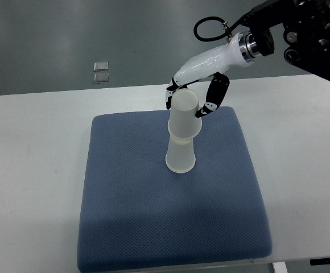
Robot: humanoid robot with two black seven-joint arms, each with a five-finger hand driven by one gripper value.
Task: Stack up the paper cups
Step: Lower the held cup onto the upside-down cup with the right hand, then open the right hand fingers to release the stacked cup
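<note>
Two white paper cups are upside down, one on the blue mat point(131, 216) and one held above it. The lower cup point(180, 158) rests on the mat, and the upper cup point(185, 116) is held above its top, slightly tilted. My right hand point(190, 105) reaches in from the upper right, white with black fingers point(213, 96). Its fingers curl around the upper cup's top end, one on the right side and others on the left behind it. The left arm does not show.
The mat lies on a white table point(34, 170). Two small clear objects point(101, 71) lie on the grey floor beyond the table's far edge. The robot's dark arm hardware point(313, 34) fills the upper right corner.
</note>
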